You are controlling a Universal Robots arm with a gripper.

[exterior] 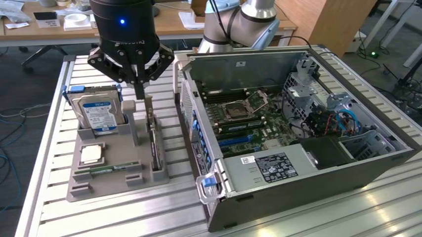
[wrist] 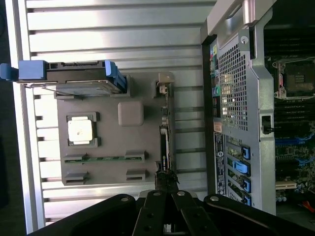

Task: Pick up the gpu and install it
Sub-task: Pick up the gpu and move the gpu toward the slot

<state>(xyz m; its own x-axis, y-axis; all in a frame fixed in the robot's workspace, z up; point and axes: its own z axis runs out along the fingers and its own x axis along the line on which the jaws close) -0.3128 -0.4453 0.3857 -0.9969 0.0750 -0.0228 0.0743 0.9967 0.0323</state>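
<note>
Though the gpu, standing on edge in the grey tray at the exterior view's left of the computer case, looks light and stiff, it seems fragile, best pinched along its top edge, where the gripper hovers with fingers closed.

A silvery slatted aluminium tabletop is carrying two things. A grey plastic parts tray is lying toward its edge on the exterior view's left, and an open dark metal computer case is lying just beside the tray.

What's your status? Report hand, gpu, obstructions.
Hand shut, tips over the gpu. It stands on edge in gray holder, not gripped. Nothing blocking.
</note>
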